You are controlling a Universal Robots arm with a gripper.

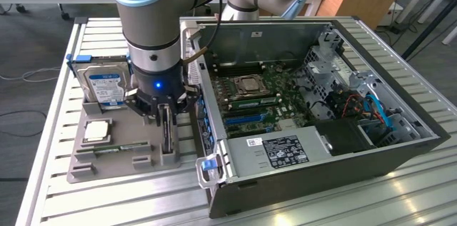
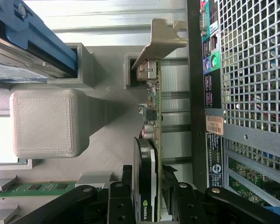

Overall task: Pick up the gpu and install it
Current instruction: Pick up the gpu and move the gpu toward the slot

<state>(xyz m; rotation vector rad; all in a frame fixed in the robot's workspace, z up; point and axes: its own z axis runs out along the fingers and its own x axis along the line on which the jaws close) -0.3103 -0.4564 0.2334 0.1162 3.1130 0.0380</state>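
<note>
Ribbed aluminium worktop (image 1: 43, 183) carries a grey printed holder tray (image 1: 121, 163) and, on the exterior view's right, an open black computer case (image 1: 400, 156). Desks and a wooden cabinet stand behind them.

The jaws are down over the tray and closed narrowly on the gpu (image 1: 166, 136) (image 2: 144, 158), a thin dark circuit card with a brownish board edge. One black jaw lies against each flat face. The card stands on its long edge and still sits in a slot of the tray, on the side nearest the case. In the wrist view its silver metal end bracket (image 2: 161, 39) rests in a grey notch of the tray, just beside the case's perforated rear panel (image 2: 252, 70).

Above the jaws rises the grey-and-blue robot arm (image 1: 153, 17), upright, with a blue light glowing at its wrist.

Elsewhere on the tray, a slim green RAM stick (image 1: 114, 149) (image 2: 32, 187) stands on its long edge near the card. A square silver processor chip (image 1: 96, 130) sits beyond the stick. A silver hard drive with a blue label (image 1: 106, 87) stands upright at the tray's far end.

Inside the case lie a green motherboard (image 1: 264, 103) and a silver power supply box with a white label (image 1: 279, 151).
</note>
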